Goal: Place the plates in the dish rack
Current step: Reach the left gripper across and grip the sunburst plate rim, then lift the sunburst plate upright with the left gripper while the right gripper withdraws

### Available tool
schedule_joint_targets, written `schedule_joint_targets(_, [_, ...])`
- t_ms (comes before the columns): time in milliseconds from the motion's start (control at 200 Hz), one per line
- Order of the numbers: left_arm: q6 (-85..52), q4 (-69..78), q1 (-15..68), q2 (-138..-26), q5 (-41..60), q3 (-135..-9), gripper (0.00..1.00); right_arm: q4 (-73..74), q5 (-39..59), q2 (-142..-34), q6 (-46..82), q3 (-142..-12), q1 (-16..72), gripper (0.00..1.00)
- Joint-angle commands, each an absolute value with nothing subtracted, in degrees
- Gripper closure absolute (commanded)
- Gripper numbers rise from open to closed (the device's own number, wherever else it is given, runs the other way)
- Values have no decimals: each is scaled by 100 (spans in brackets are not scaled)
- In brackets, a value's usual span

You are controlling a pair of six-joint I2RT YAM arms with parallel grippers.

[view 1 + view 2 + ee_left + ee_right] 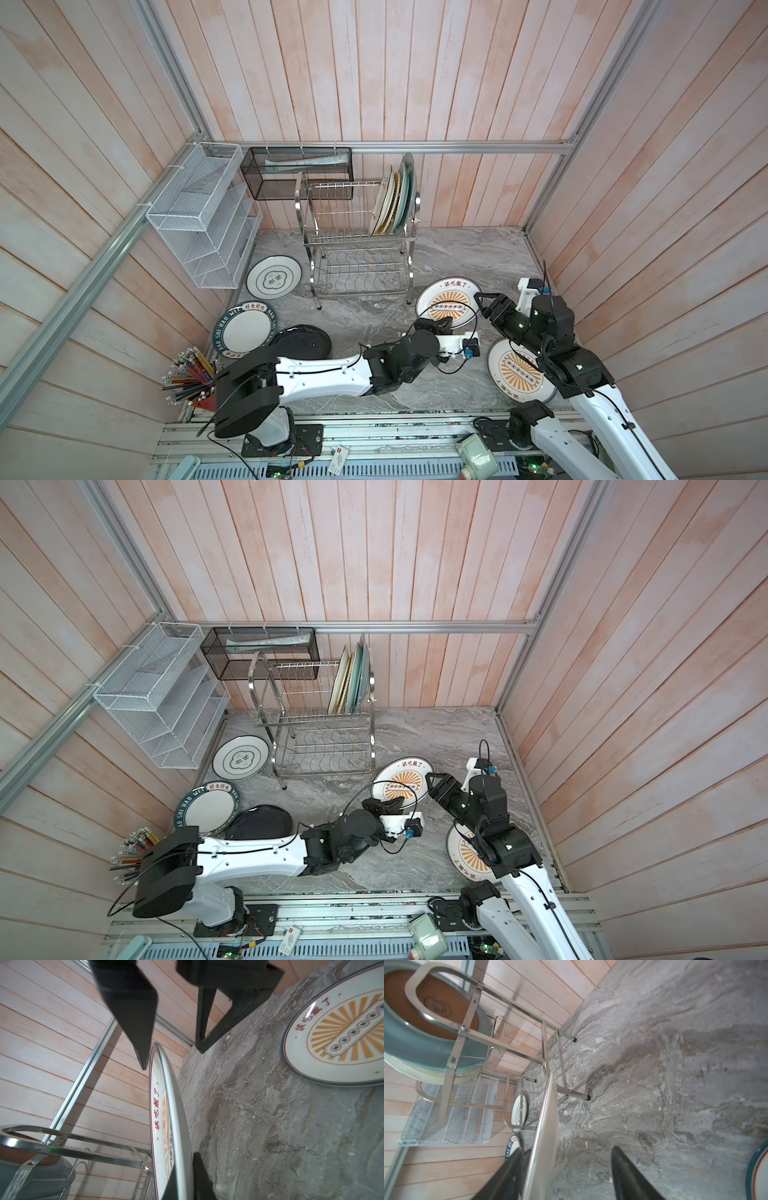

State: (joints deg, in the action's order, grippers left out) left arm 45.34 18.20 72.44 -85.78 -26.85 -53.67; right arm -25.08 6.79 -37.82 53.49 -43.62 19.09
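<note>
Mid-handover near the dish rack (300, 203), loaded end: pinches the nearer orange-sunburst plate (440, 297) by its rim in the left hand (444, 323), right hand (482, 303) spread around that rim; next likely calls for tipping it upright and slotting it in.

Nine plates (274, 277) — four racked, five not — one dish rack (353, 242).

Dish rack (357, 237) as reference.
Upper tier: left and middle slots free, right end filled by racked plates (395, 199).
Lower tier: open from front.
Behind: black mesh basket (291, 183) close to top rail.
Left: white mesh organiser (195, 220), green-ringed plate (273, 277) flat beside foot.
Front: tabletop (365, 320), crossed by left arm.
Front-right: crowded, left pincer (436, 323) clamped on sunburst plate (446, 296), right pincer (480, 301) spread beside rim.
</note>
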Motion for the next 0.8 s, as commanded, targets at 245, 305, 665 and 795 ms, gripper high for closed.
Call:
schedule_joint_targets(245, [2122,-110,7374,-6048,-2121,-4510,100,-1236,873,-4174,3691,-4348,1967,13])
schedule_joint_targets(305, [1733,-294,7374,-5501,-2075,-4339,100,-1070,915,-4508,3621,-4309,2090,13])
schedule_joint_targets(665, [229,-834,7365,-2822,-2993,-4006,100,449,511,-6750,2876,-4468,3215,13])
schedule_joint_targets(795, [-54,-1067,7365,-2779,-3433,-4324,100,755,456,-7716,2778,-4835,3411,15])
